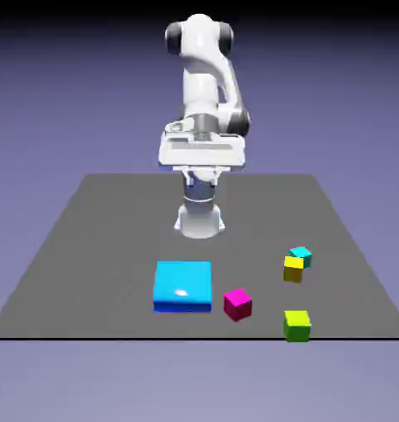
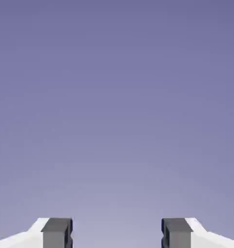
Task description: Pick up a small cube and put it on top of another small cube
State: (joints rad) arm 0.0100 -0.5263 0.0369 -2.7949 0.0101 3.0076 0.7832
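The small yellow cube point(image 1: 293, 269) is located at the exterior view's right, on the dark table point(image 1: 129, 222). Its sides appear equal, so no long axis can be assigned. One face points toward the near edge, turned slightly off square; the top face is up.

The small cyan cube point(image 1: 302, 256) lies directly beyond it, on the far side and a little further right. It is turned more noticeably, with a corner toward the near side, and is partly hidden by the yellow cube. Whether the two touch cannot be determined.

Nearer than both, at the table's near edge, sits a yellow-green cube point(image 1: 297, 325), close to square with that edge. A magenta cube point(image 1: 237, 304) is to its left and slightly farther, set at an angle with a corner forward. The flat blue block point(image 1: 183, 285) is left of the magenta cube, broad face up.

The gripper point(image 2: 117, 233) is released, its fingers well apart and nothing between them. It is raised at the far side, left of the yellow cube and well apart from it. The hand view shows only the fingertips point(image 2: 56, 232) against the blue-violet backdrop point(image 2: 117, 106).
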